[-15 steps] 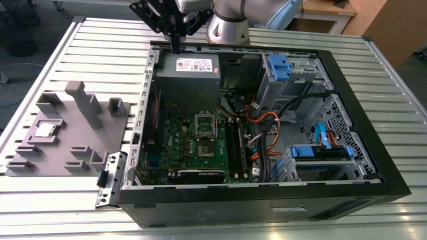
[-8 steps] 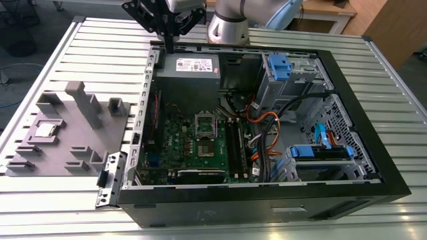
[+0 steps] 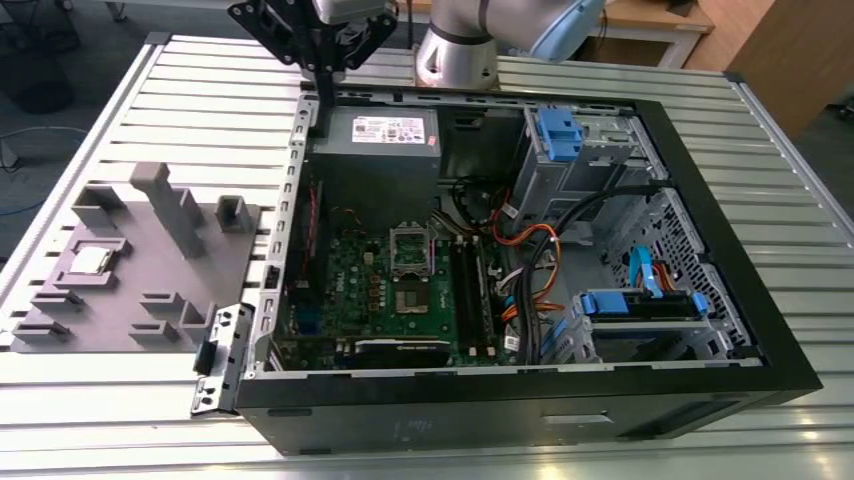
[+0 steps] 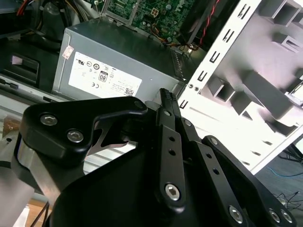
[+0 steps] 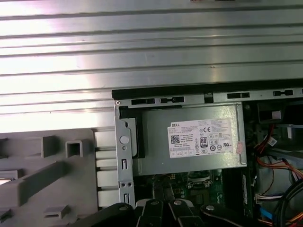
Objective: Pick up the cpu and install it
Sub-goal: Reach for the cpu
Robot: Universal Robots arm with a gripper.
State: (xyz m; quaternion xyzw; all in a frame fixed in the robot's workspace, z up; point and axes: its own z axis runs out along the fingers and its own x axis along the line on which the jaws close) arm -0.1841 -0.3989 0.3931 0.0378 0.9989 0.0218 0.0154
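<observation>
- Since the computer case (image 3: 534, 420) is laid on its side on the desk (image 3: 160, 100) with the side panel removed, the motherboard (image 3: 360, 280) is presented face up. This placement is judged to give access from above to the socket (image 3: 411, 252) near the middle of the board.
- The cpu (image 3: 91, 260) is seated flat, metal top upward, in a recess of the grey holder tray (image 3: 134, 295). The tray is laid on the desk just beside the case, at the exterior view's left.
- The recess is presumably provided so that the chip is kept square and in a known position for a grasp from above. The raised blocks on the tray are judged to be seats for other parts.
- The jaws are pressed together and nothing is pinched between them.
- The jaws are carried by the arm (image 3: 454, 40) above the far corner of the case, over the power supply (image 3: 387, 130). They are well apart from the cpu and from the socket.
- In both wrist views the power supply (image 5: 189, 142) (image 4: 109, 61) is seen below the jaws, with the edge of the tray to one side. The height is judged to keep the jaws clear of the case wall and of the cables (image 3: 527, 270).
- The socket appears unoccupied, although this cannot be confirmed. The cpu has not yet been picked up, so the task is judged to be at its beginning.
</observation>
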